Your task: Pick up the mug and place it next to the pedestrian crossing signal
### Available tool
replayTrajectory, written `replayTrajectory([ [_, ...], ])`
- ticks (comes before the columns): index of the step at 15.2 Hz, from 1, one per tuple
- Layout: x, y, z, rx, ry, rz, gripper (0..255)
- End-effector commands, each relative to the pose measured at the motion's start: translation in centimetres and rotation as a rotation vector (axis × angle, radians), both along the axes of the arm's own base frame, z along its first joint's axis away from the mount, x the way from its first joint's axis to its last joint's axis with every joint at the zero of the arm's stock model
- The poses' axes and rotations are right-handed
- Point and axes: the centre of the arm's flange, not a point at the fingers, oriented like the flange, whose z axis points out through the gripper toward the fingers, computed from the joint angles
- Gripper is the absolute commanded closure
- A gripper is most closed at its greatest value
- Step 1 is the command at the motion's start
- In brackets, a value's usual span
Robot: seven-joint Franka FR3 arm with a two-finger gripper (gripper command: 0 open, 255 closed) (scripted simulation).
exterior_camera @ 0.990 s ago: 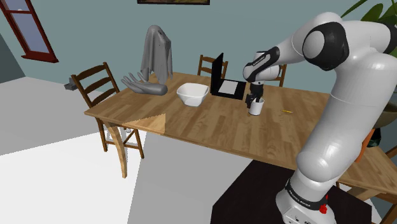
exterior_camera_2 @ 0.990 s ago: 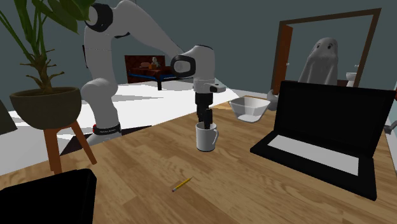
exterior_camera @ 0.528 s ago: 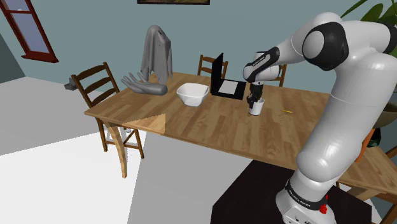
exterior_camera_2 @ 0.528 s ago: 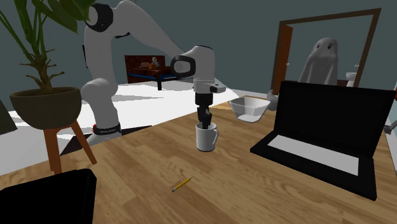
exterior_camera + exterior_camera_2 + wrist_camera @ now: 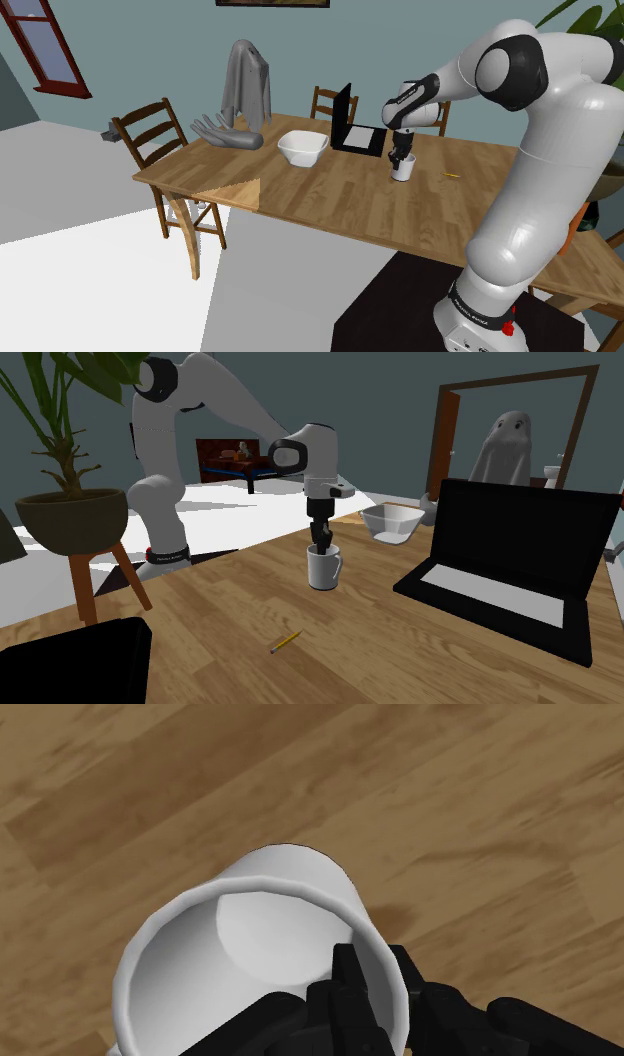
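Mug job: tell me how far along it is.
Done: the approach; the pincer is at the rim of the white mug. In hand: the grasp, one finger inside the rim and one outside, pinching the wall. Left: the lift, carry and placing; the mug looks to be standing on the table beside the laptop.

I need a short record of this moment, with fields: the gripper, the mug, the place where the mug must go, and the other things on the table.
gripper: all-black two-finger gripper, one finger inside the mug and one outside, clasping its wall
mug: plain white mug with a handle, upright on the brown wooden table
goal: black object, at the table end toward the shoulder view's right, apart from the mug
between mug and goal: yellow pencil
near the mug: open black laptop; yellow pencil
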Motion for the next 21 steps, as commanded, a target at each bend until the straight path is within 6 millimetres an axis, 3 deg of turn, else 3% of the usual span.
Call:
replayTrajectory([
  [1,0.0,0.0,0.5,0.000,0.000,0.000,255],
  [21,0.0,0.0,11.1,0.000,0.000,0.000,255],
])
